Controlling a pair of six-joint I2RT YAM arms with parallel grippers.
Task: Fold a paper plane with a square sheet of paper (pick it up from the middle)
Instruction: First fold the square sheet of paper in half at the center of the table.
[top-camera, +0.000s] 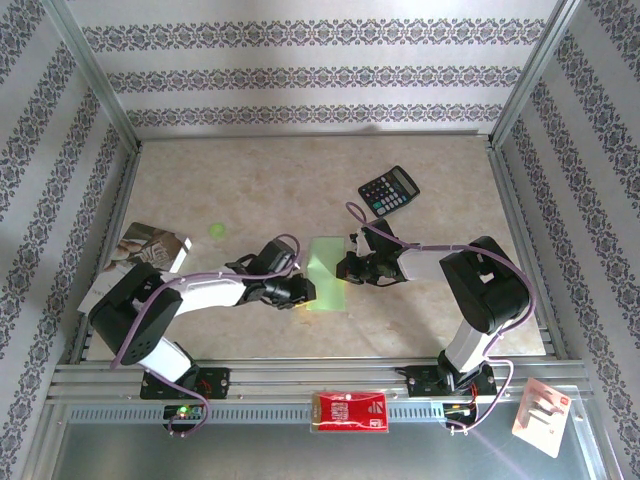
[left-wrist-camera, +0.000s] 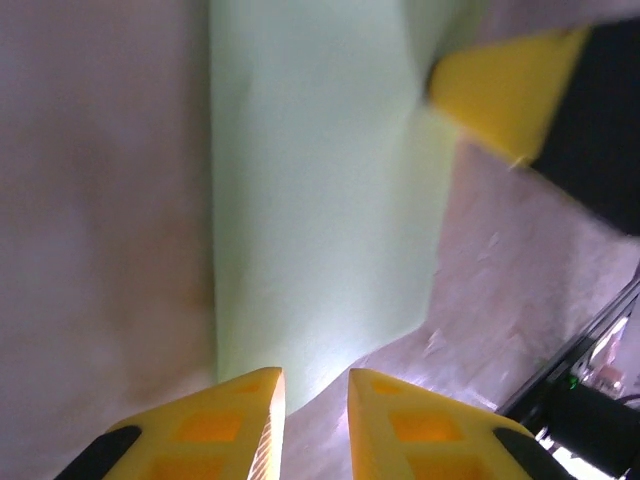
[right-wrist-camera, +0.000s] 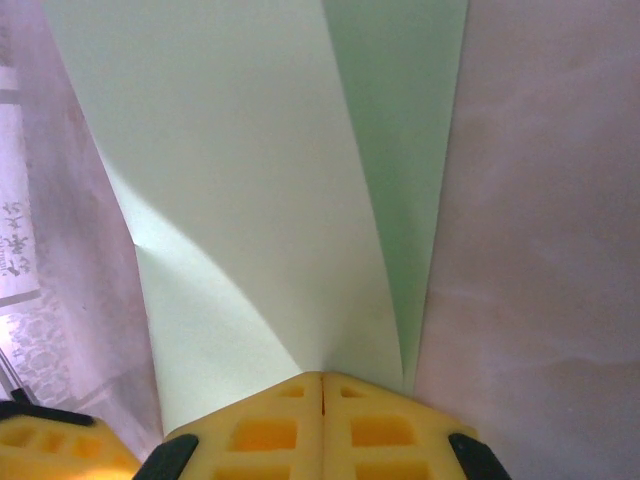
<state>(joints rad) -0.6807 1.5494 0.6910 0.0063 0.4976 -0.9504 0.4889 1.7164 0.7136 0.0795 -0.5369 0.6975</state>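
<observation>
Right gripper (right-wrist-camera: 322, 380): its two yellow fingers are pressed fully together and pinch the near edge of the square sheet of paper (right-wrist-camera: 250, 200). I think it grips here to hold the sheet in place.
Sheet at the right gripper: it runs straight ahead from the fingertips. A pale flap is raised, and a darker green layer lies just to the right of it, so the sheet looks partly folded over.
Left gripper (left-wrist-camera: 315, 385): its fingers stand a little apart, with a narrow gap between them. The edge of the sheet reaches just to this gap, but I cannot see that it is pinched.
Why the left gripper is there: probably to steady or take the opposite edge. A yellow finger of the right gripper is ahead of it and to its right.
Table (top-camera: 250, 180): the pale marbled surface lies under the sheet and below both grippers.
Further out: the calculator (top-camera: 389, 190) is beyond the right gripper, well apart. A small green dot (top-camera: 217, 229) is beyond the left gripper, also well apart.
Stage, as I judge: an early fold, and no plane shape yet.
</observation>
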